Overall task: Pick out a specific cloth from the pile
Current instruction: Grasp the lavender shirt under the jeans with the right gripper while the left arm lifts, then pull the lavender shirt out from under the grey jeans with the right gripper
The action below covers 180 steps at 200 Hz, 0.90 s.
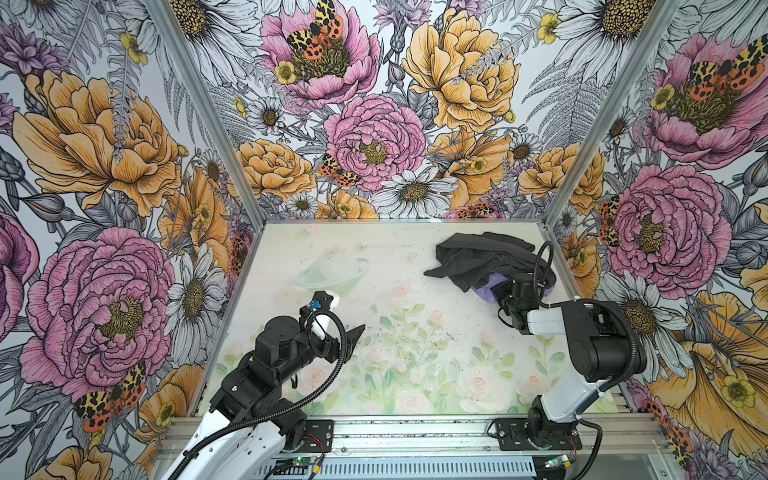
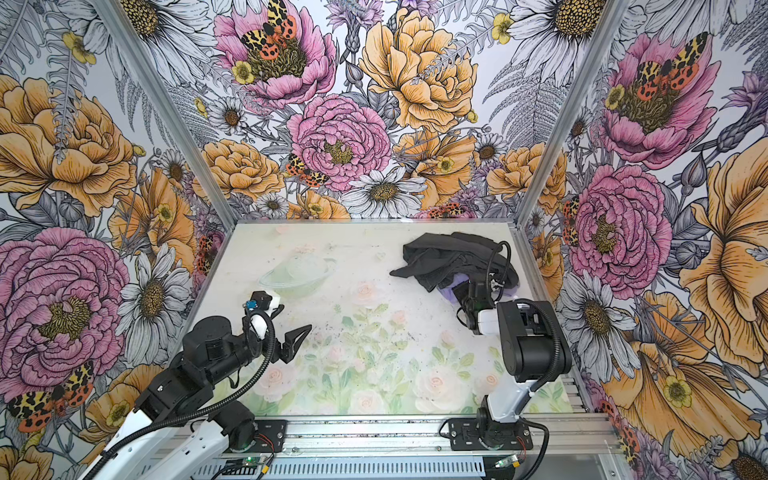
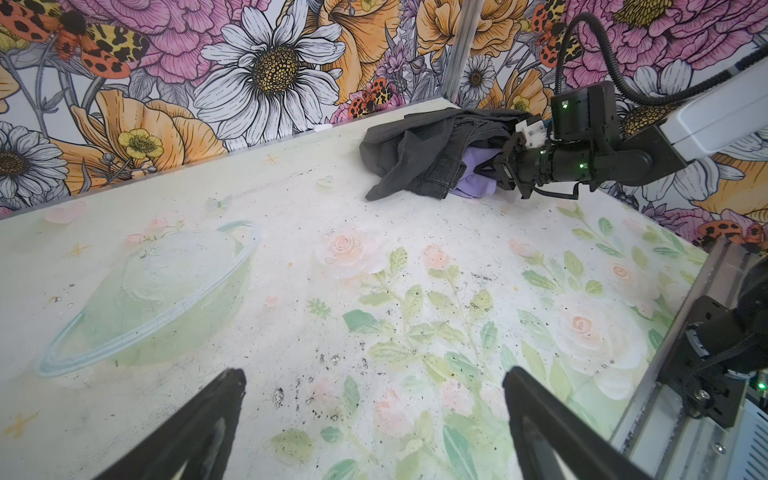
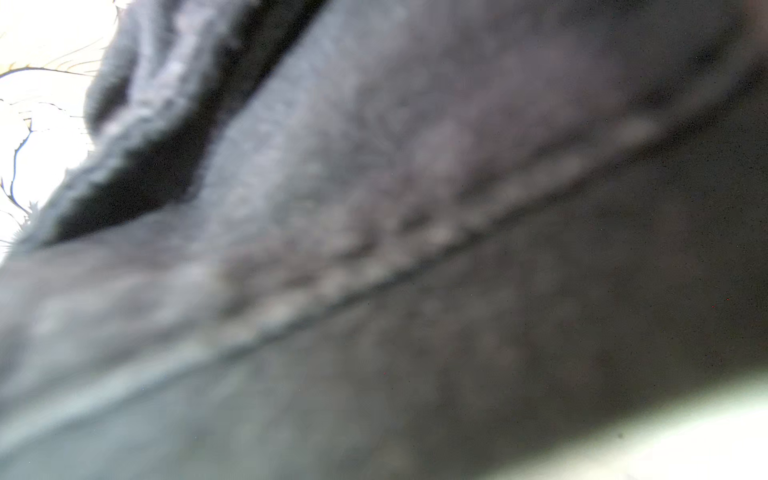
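The pile point(image 1: 478, 255) point(image 2: 444, 255) point(image 3: 419, 153) of black and charcoal garments lies at the back right of the table. The lavender cloth point(image 1: 483, 292) point(image 2: 450, 296) point(image 3: 473, 180) pokes out from under the pile's near edge. My right gripper point(image 1: 498, 291) point(image 2: 462, 291) point(image 3: 492, 166) is pushed into that lavender fold, its fingertips buried in it and shut on it. The right wrist view shows only blurred dark seamed fabric point(image 4: 374, 208). My left gripper point(image 1: 353, 332) point(image 2: 300, 334) point(image 3: 374, 376) hovers open over the table's left front with nothing between its fingers.
Flowered walls close the table in on three sides, with aluminium posts point(image 1: 552, 224) at the back corners. A metal rail point(image 1: 415, 432) with both arm bases runs along the front edge. The pile sits close to the right wall.
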Each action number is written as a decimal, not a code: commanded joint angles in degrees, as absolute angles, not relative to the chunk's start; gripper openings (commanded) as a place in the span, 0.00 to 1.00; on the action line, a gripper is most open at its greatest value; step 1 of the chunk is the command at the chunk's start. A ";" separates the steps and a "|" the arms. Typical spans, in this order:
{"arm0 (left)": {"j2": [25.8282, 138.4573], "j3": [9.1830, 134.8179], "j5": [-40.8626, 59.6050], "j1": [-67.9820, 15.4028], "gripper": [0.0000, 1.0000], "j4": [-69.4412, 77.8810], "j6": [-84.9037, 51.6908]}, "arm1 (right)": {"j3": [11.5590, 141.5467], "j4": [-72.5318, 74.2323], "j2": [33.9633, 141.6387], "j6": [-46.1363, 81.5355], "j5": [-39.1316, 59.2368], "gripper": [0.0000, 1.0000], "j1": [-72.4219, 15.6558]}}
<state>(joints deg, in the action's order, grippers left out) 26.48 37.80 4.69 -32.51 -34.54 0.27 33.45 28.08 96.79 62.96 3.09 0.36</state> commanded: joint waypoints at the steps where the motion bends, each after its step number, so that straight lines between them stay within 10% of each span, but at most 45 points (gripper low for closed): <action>1: 26.20 37.70 3.60 -32.63 0.99 -34.58 1.23 | 34.66 27.38 92.90 60.62 3.15 0.00 0.67; 180: 25.58 37.79 3.60 -32.70 0.99 -34.64 1.14 | 45.22 7.40 74.32 50.28 4.45 0.00 0.62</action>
<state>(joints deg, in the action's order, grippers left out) 26.24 37.80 4.51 -32.51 -34.54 0.45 42.24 5.67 77.19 52.23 3.97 0.36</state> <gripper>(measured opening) 0.986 0.068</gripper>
